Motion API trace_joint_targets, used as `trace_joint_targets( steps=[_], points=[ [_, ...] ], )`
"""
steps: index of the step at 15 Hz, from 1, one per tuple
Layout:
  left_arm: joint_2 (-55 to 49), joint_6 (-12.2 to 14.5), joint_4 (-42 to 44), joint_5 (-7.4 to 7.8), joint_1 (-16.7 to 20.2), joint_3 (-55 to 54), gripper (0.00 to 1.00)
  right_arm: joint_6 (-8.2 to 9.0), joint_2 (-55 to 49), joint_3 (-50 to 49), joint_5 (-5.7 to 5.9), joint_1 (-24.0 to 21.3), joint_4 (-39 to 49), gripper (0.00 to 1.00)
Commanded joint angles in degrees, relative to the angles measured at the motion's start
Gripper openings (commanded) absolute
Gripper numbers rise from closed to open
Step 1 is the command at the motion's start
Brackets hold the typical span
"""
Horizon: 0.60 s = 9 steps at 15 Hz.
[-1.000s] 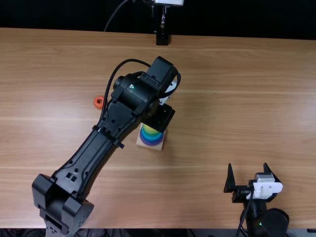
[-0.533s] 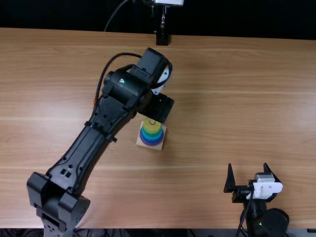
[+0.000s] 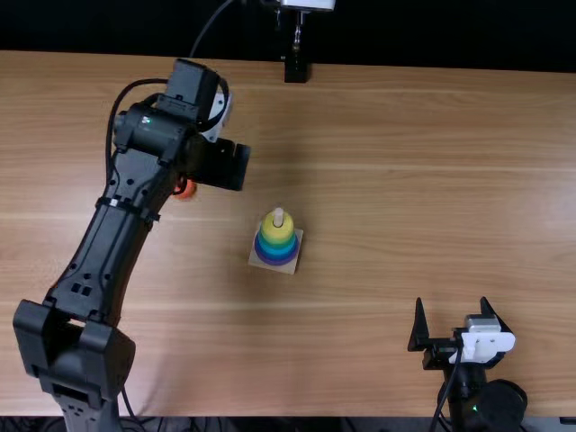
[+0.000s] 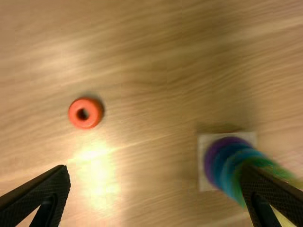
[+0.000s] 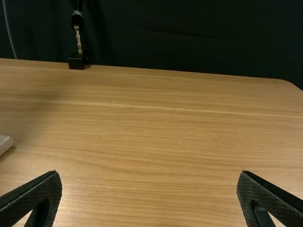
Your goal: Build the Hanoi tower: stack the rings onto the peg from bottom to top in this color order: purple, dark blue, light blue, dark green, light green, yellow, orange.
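Black and spread wide with nothing between them, the fingers (image 4: 42, 194) of the left gripper (image 3: 222, 166) hang above the table. Near it, partly covered by the left arm (image 3: 101, 243) in the top view, the orange ring (image 3: 187, 191) lies on the wood, its hole facing up. Well apart from the ring, the square wooden base (image 3: 289, 268) carries an upright peg (image 3: 278, 215) threaded with a purple ring (image 3: 277, 262) lowest, then blue, light blue and green rings, and a yellow ring (image 3: 277, 233) topmost. The peg's tip pokes out above. Nearer the table's front edge, the right gripper (image 3: 452, 306) also has its fingers parted.
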Motion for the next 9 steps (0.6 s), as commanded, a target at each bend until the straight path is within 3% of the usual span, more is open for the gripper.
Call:
trace_joint_targets(
  steps=[1, 4, 6, 9],
  points=[
    [-0.6, 0.8, -0.1, 0.23, 2.0, -2.8, 1.00, -0.11, -0.7, -2.9, -0.41, -0.5, -4.4, 1.00],
    [2.9, 6.2, 4.2, 0.12, 5.2, -7.1, 1.00, -0.11, -0.7, -2.9, -0.30, -0.5, -4.4, 1.00],
    [5.4, 7.7, 8.2, 0.12, 5.9, -8.1, 1.00, -0.01, -0.7, -2.9, -0.30, -0.5, -4.4, 1.00],
    [9.1, 7.7, 12.1, 0.02, 6.7, -8.2, 1.00, -0.11, -0.7, -2.9, -0.30, -0.5, -4.4, 1.00]
  ],
)
